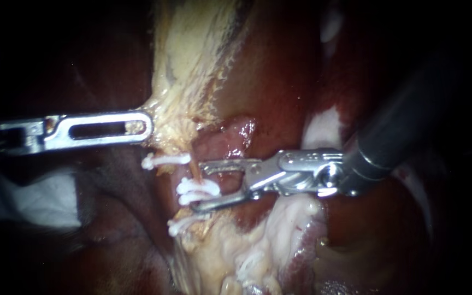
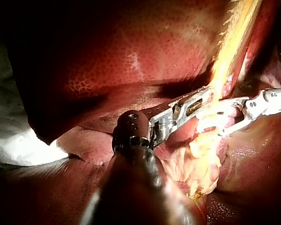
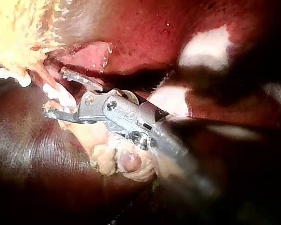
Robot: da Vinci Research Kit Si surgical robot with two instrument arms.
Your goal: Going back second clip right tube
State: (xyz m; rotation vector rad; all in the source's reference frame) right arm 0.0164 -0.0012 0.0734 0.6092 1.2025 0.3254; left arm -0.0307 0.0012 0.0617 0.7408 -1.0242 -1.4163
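Endoscope view: clips [image 1: 198,190] sit on the tube [image 1: 194,170]. Right instrument [image 1: 206,186] jaws gape around one, so backing out seems left to do. Left instrument [image 1: 143,124] jaws clamp pale tissue [image 1: 181,82].

Endoscope: it looks at the tissue [image 1: 269,71] from very near. You see your left instrument [image 1: 137,127] come in from the left and your right instrument [image 1: 200,186] from the right, both side-on.
Left wrist camera: it sits on your left arm and looks forward along that shaft, close behind its tip. Your right instrument shows just ahead.
Right wrist camera: it sits on your right arm and looks along its own shaft, very near the tip.
All three share: the yellow strip [image 1: 187,54] and the right instrument's tip.
Endoscope and right wrist share: the white clips [image 1: 165,160].
Endoscope and left wrist share: your left instrument.
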